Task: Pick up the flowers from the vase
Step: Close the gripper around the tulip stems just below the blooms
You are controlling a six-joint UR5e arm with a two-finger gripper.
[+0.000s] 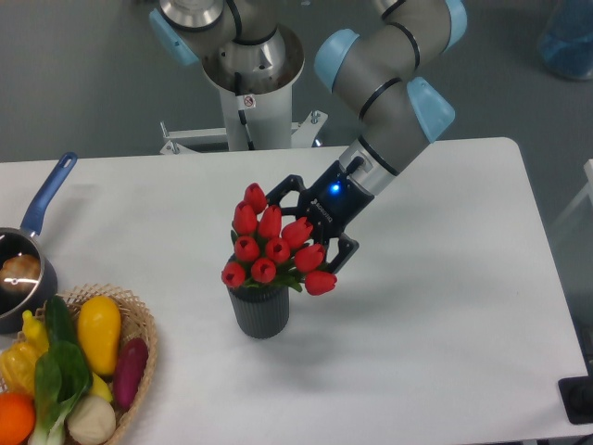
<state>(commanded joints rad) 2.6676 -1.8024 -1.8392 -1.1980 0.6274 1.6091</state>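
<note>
My black two-finger gripper [298,229] is spread open around the red tulip bunch [273,243], gripping nothing. Closing on buds could crush them, or tip the ribbed dark grey vase [260,311].

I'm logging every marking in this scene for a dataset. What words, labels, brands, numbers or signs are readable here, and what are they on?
No text here can be read.
Round red-and-white sticker on the arm's white base column: a sign, too small to make out.
White lettering on the black pincer: too blurred to read.
Flowers, vase, saucepan, basket: no markings visible.
</note>
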